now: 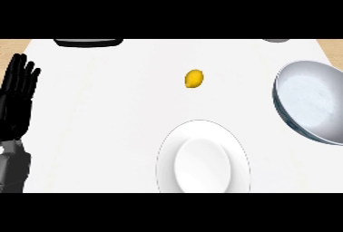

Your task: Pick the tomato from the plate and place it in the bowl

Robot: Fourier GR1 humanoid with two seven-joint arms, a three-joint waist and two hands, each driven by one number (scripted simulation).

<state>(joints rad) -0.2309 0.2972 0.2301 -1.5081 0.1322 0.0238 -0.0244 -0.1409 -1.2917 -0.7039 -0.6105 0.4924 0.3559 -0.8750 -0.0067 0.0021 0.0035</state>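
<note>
The plate (204, 165) nearest me was bare, nothing on it; left of the plate my left hand (17, 97) rested, fingers spread upright, holding nothing, right hand unseen. Beyond the plate, apart from it, lay a small yellow oval fruit (193, 78), bowl (311, 99) to the plate's far right. I judged it light, smooth, roll-prone: pinch across its narrow middle.

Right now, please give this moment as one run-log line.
left hand: open, resting at left edge | right hand: not in view | plate: nothing on it | bowl: nothing inside | yellow item: on counter
</note>
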